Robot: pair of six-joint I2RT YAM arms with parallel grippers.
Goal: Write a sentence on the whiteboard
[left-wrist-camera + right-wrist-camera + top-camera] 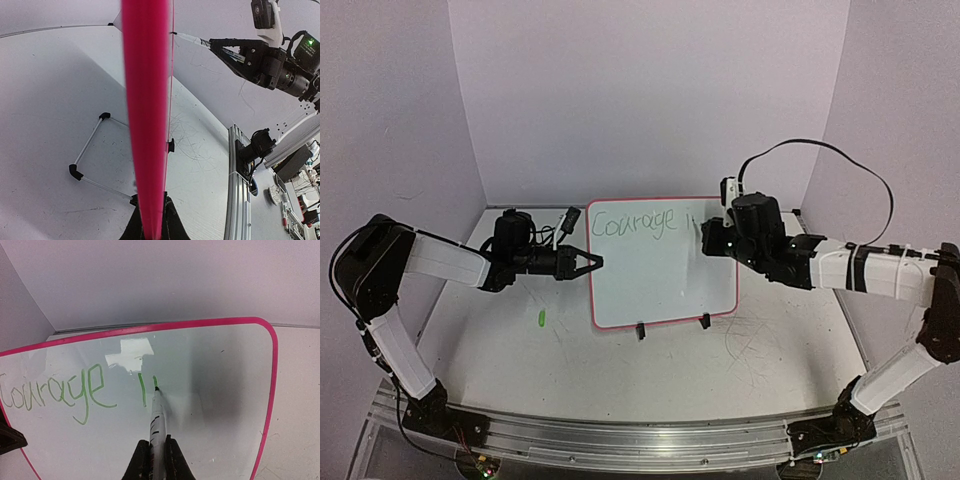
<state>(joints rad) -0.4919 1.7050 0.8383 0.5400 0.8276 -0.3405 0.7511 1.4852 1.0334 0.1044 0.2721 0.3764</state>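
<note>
Green handwriting near the top edge of the whiteboard reads "Courage". Just right of that word stand two short upright strokes, not legible as letters.

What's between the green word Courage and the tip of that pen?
One short upright green stroke on the glossy white, pink-rimmed whiteboard, otherwise bare; the right wrist view shows it best.

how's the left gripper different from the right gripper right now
The left gripper is clamped on the whiteboard's pink left edge; the right gripper is clamped on a marker. The left gripper meets the whiteboard edge-on from its side; the right gripper faces its front, with the marker tip against the surface beside the green writing. Both are shut, black and two-fingered.
</note>
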